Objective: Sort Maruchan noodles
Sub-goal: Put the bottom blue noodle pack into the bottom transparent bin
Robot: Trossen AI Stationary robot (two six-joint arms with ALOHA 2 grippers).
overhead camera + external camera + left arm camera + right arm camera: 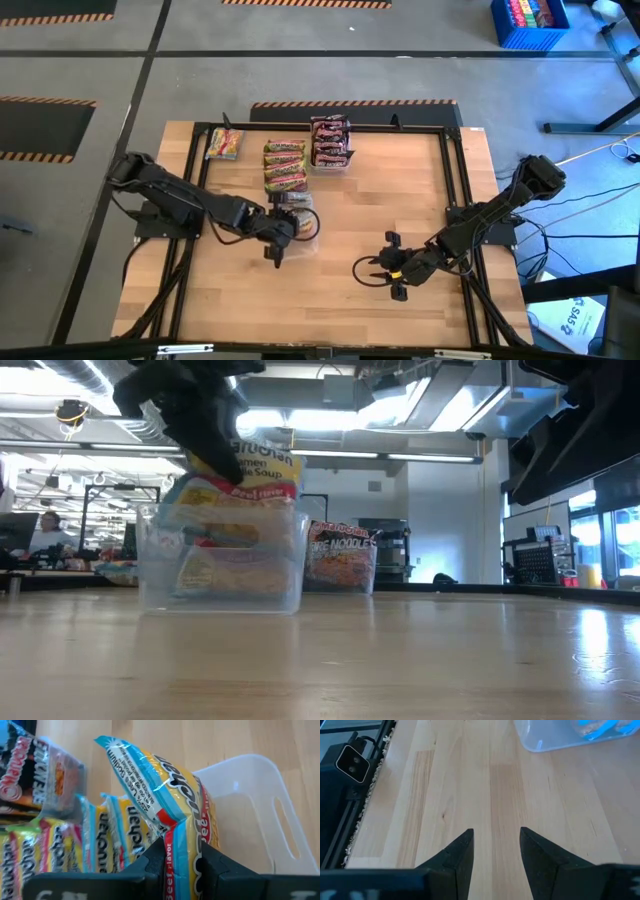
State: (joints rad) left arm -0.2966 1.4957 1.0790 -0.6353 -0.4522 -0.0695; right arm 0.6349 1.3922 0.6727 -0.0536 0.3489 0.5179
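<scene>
Pale wooden tabletop [340,230] fills my overhead view, ringed by a black frame, with grey floor beyond it. My left gripper [182,862] has its fingers pinched on the edge of a yellow noodle packet [165,785], hanging it over the clear tray [260,805] near the table's middle. To do this step well I judge I should keep the packet square over the tray's open part, lower it until it sits among the ones standing there, and only then let go, so it cannot catch the rim and tip out. That packet is yellow with a blue end seal and a red stripe, glossy and crinkled. Green-and-orange packets [285,165] and dark ones [329,142] sit further back in their own trays. My right gripper [495,851] waits spread over bare wood, holding nothing
</scene>
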